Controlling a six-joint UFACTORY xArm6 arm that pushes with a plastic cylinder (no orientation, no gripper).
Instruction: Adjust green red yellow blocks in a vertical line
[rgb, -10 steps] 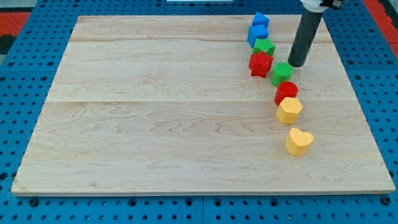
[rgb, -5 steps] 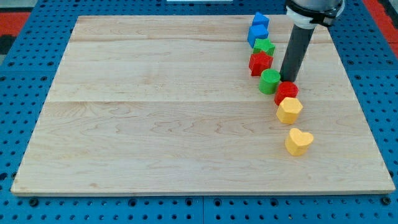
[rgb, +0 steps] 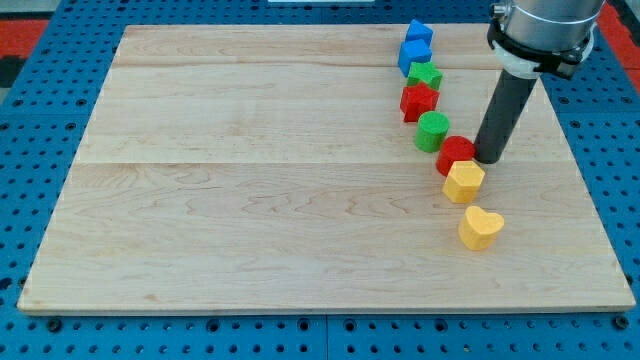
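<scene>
Eight blocks lie on the wooden tabletop (rgb: 250, 200): two blue (rgb: 416, 44), two green (star (rgb: 425, 75), cylinder (rgb: 433, 131)), two red (star (rgb: 419, 101), cylinder (rgb: 456, 154)), two yellow (hexagon (rgb: 464, 181), heart (rgb: 480, 227)). My tip (rgb: 491, 159), with no jaws, touches the red cylinder's right, having shifted rightward; the cylinder edged left.

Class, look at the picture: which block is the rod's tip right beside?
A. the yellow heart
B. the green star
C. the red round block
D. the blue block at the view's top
C: my tip stands just to the view's right of the red round block, well away from the other three named.
</scene>
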